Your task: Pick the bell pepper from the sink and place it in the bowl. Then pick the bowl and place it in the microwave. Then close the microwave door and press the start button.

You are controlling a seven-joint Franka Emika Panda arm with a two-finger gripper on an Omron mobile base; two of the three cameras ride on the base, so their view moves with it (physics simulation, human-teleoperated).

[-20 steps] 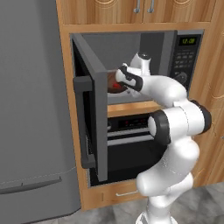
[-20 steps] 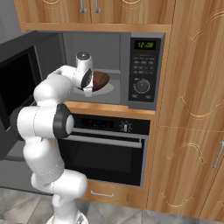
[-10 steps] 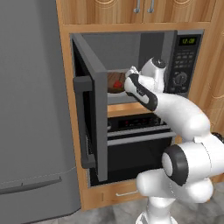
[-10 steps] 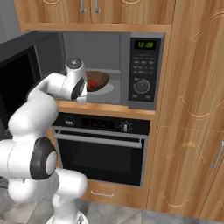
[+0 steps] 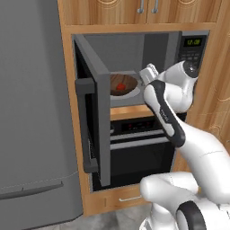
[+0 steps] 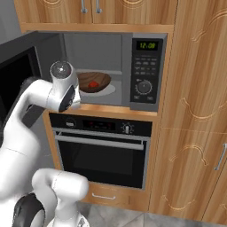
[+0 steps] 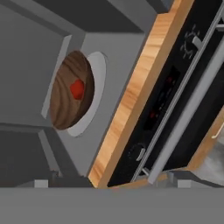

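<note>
since the earlier frame the gripper (image 5: 146,74) had backed out of the microwave (image 6: 146,66), jaws wide and empty. the bowl (image 6: 94,82) with the bell pepper (image 6: 93,84) sat inside on the turntable. closing the microwave door (image 5: 92,121) and pressing start remained.

Red bell pepper (image 7: 77,89), brown grained bowl (image 7: 65,105)

Bowl (image 5: 123,85): one
Bell pepper (image 5: 120,86): one, in the bowl
Microwave (image 6: 144,71): one
Microwave door (image 5: 92,112): one
Oven (image 6: 102,150): one
Fridge (image 5: 31,112): one
</note>
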